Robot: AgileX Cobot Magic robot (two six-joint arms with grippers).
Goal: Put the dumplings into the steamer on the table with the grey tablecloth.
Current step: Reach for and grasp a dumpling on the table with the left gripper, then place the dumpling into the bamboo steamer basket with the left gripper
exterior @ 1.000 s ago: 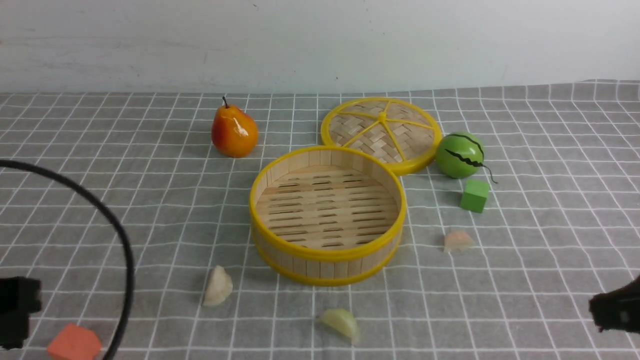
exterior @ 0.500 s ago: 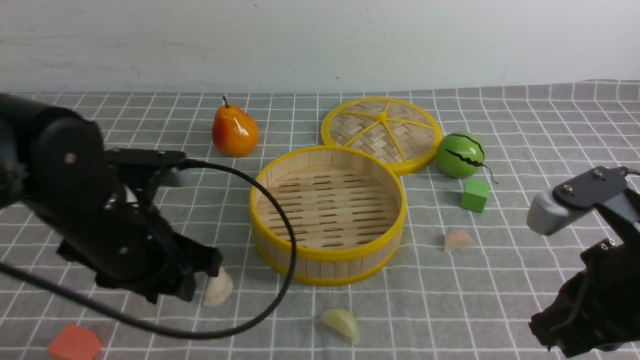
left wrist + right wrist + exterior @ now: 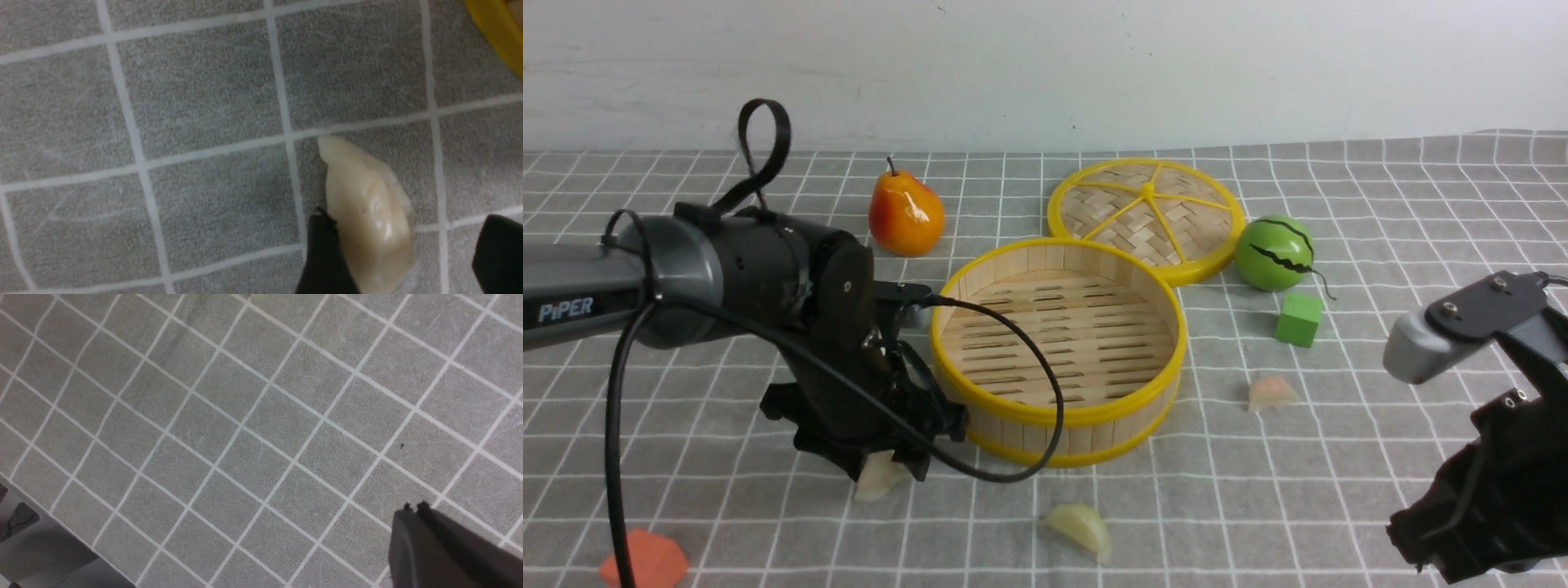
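The steamer (image 3: 1058,420) stands empty mid-table on the grey tablecloth (image 3: 1380,204); its yellow rim (image 3: 498,28) shows in a corner of the left wrist view. Three dumplings lie on the cloth. The whitish one (image 3: 874,486) (image 3: 367,212) is in front of the steamer's left side, and my left gripper (image 3: 882,472) (image 3: 408,222) is open astride it. One finger (image 3: 322,253) is close against the dumpling, the other stands apart. The yellow-green one (image 3: 1081,527) lies in front of the steamer, the pink-orange one (image 3: 1270,393) to its right. My right gripper (image 3: 1421,563) (image 3: 414,506) is shut and empty at the near right.
A pear (image 3: 905,214) stands behind my left arm. The woven lid (image 3: 1146,216) lies behind the steamer, with a green striped ball (image 3: 1273,252) and a green cube (image 3: 1298,319) to its right. An orange-red block (image 3: 644,562) sits at the near left corner. My left arm's cable loops in front of the steamer.
My left arm has swung in from the near left and come down over the whitish dumpling with its jaws now open. My right arm moved into view from the right, then held still.
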